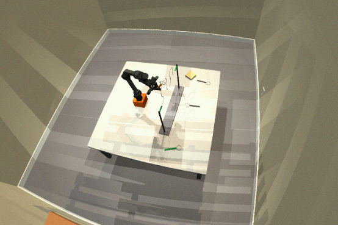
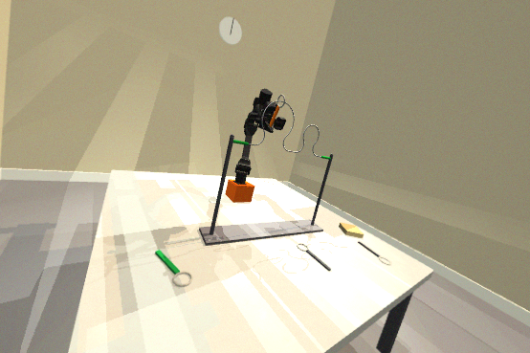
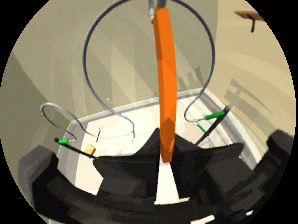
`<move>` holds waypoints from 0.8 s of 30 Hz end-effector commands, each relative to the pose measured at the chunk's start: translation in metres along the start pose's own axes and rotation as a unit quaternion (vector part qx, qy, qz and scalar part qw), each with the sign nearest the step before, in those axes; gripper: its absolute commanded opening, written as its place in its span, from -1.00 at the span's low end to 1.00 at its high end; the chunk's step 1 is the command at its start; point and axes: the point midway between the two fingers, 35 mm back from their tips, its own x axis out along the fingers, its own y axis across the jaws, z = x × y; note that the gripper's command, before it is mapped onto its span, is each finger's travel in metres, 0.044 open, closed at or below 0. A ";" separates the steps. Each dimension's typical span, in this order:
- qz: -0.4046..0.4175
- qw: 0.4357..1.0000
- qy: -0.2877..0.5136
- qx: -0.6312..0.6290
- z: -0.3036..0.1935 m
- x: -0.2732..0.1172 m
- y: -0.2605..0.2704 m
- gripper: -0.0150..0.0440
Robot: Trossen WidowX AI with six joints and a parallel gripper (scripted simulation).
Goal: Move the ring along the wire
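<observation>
My gripper point(image 1: 158, 88) point(image 2: 274, 121) point(image 3: 160, 129) is shut on the orange handle point(image 2: 275, 115) point(image 3: 167, 70). The handle tilts upward to the small ring point(image 2: 281, 95), which is at the top of the wire's large loop. The wire appears to pass through the ring; whether they touch cannot be told. In the wrist view the ring is cut off at the top edge. The thin grey wire point(image 2: 294, 122) point(image 3: 84, 55) runs between one green part point(image 1: 160, 108) point(image 2: 241, 143) point(image 3: 215, 115) and the other green part point(image 1: 176, 68) point(image 2: 325, 157) point(image 3: 63, 141), each beside a post.
The near post point(image 1: 161, 121) point(image 2: 222, 185) and far post point(image 1: 177, 76) point(image 2: 322, 189) stand on a grey base point(image 1: 172, 108) point(image 2: 263, 231). A green-handled ring point(image 1: 170, 149) point(image 2: 166, 261), two dark-handled rings and a yellow block point(image 1: 190, 75) point(image 2: 351, 230) lie on the table. Smaller wire bends lie toward the far post.
</observation>
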 end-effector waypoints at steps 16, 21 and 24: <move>-0.060 0.992 -0.015 -0.106 0.000 0.001 -0.009 -1.00; -0.075 0.988 -0.018 -0.132 0.000 0.001 -0.011 -1.00; -0.084 0.985 -0.021 -0.148 0.001 0.001 -0.013 -1.00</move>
